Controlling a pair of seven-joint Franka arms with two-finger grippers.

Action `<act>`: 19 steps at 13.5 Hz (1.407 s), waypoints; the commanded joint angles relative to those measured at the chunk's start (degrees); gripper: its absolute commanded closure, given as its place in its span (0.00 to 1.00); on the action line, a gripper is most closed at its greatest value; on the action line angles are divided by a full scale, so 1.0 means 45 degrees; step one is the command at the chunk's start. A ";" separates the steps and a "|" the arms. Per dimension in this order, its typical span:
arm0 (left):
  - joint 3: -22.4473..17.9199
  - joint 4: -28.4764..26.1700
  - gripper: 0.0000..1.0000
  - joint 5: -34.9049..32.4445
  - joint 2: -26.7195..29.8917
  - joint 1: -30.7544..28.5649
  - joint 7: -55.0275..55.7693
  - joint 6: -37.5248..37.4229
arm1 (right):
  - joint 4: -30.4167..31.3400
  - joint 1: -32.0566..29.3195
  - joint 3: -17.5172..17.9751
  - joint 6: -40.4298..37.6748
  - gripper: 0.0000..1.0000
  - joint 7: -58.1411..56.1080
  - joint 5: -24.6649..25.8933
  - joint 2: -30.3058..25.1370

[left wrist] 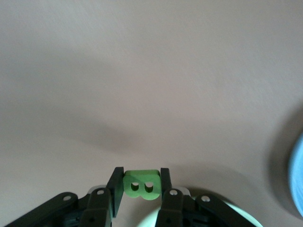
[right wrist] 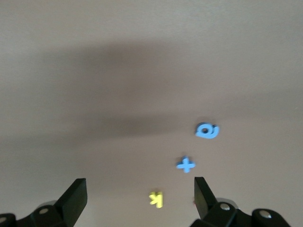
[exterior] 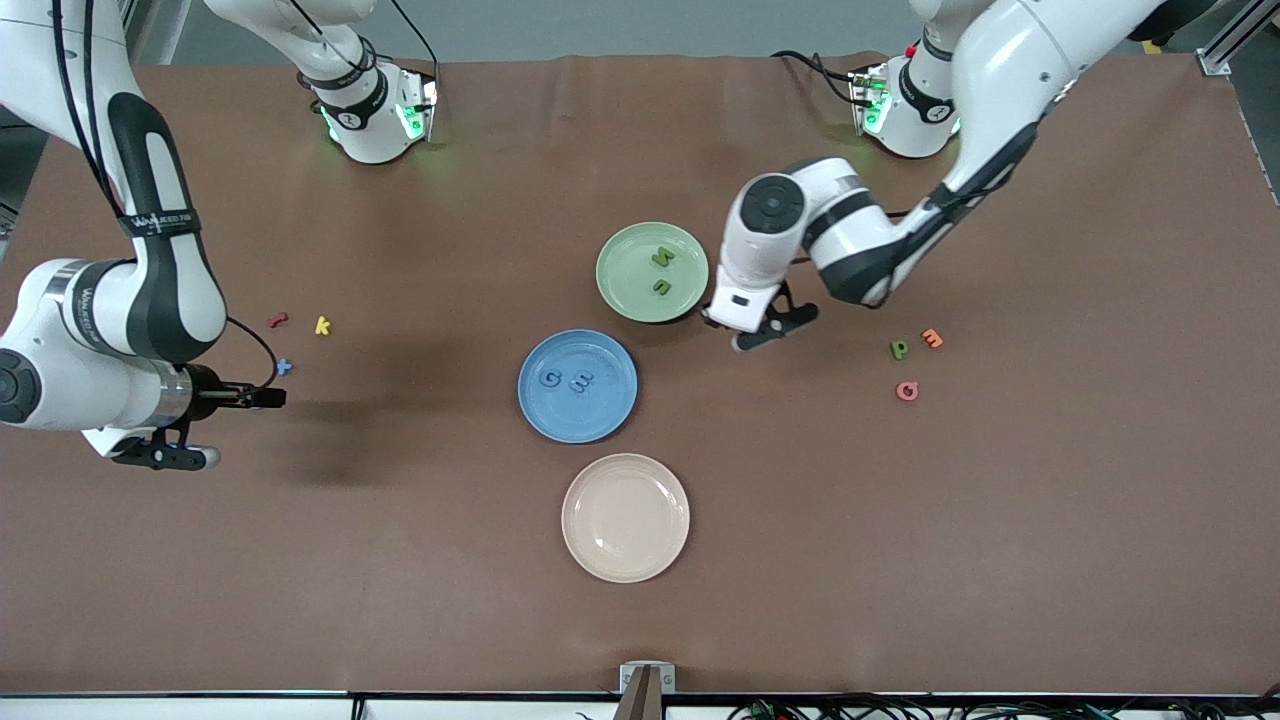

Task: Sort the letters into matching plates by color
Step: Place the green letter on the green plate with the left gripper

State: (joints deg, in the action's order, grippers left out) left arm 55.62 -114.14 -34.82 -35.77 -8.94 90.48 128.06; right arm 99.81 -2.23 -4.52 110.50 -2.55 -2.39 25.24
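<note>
1. My left gripper [left wrist: 138, 189] is clamped on a green letter B [left wrist: 140, 184], held up in the air just beside the green plate [exterior: 625, 290], at the plate's edge toward the left arm's end of the table.
2. The green plate already holds two green letters [exterior: 662, 270].
3. The blue plate [exterior: 545, 410] sits nearer the front camera than the green one, with two blue letters [exterior: 566, 379] in it.
4. A cream plate [exterior: 600, 545] lies nearest the front camera.
5. A green p [exterior: 899, 348] lies toward the left arm's end of the table, beside an orange letter [exterior: 932, 338] and a pink letter [exterior: 907, 391].
6. My right gripper [right wrist: 139, 198] is moving with its jaws wide apart, holding nothing, over bare table.
7. Near it lie a blue x [right wrist: 186, 164], a blue a [right wrist: 207, 131], a yellow k [right wrist: 155, 198] and a red letter [exterior: 277, 320].
</note>
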 commanded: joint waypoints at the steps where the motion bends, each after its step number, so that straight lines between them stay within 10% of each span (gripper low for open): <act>1: -0.0872 0.1046 0.99 -0.0134 -0.0683 0.2193 0.1840 -0.0255 | 0.1879 -0.0694 0.0261 0.1240 0.00 -0.0681 0.0335 -0.1154; 6: -0.2494 0.2140 0.82 -0.0134 -0.1249 0.5459 0.4460 -0.0197 | 0.4183 -0.1106 0.0262 0.4011 0.00 -0.1072 0.0882 -0.1528; 8: -0.3040 0.2628 0.00 -0.0114 -0.1387 0.6338 0.5338 -0.0216 | 0.5083 -0.1359 0.0281 0.5282 0.00 -0.1327 0.0863 -0.1508; 19: -0.3259 0.2047 0.00 -0.0329 0.0426 0.2228 0.0020 -0.1837 | 0.5888 -0.1692 0.0320 0.6615 0.02 -0.1327 0.0843 -0.1079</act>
State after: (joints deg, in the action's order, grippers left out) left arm 40.18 -102.02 -35.38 -37.96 4.90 95.78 121.39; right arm 125.17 -8.27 -4.36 139.31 -8.29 0.20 20.92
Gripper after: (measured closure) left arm 0.000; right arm 0.022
